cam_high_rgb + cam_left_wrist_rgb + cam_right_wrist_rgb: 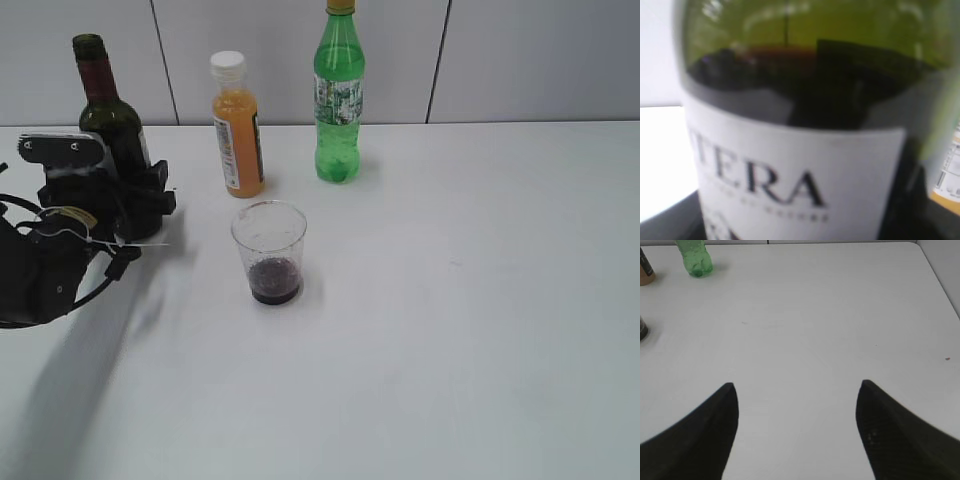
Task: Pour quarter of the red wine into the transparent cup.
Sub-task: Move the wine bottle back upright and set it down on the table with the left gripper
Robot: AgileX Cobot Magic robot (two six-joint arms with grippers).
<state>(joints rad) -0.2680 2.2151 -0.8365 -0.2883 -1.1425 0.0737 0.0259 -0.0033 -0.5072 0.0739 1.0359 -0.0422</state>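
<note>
The dark glass wine bottle [103,100] with maroon foil neck stands upright at the far left of the table. It fills the left wrist view [790,165], white label toward the camera, with red wine [765,85] up to its shoulder. My left gripper [138,190] sits around the bottle's lower body, shut on it. The transparent cup [268,238] stands mid-table, to the right of the bottle, with a little red wine [274,281] at its bottom. My right gripper [797,390] is open and empty over bare table, out of the exterior view.
An orange-juice bottle [238,130] with a white cap and a tall green soda bottle [340,100] stand behind the cup near the wall. The green bottle's base [695,257] shows at the far left of the right wrist view. The table's right edge [940,285] is near.
</note>
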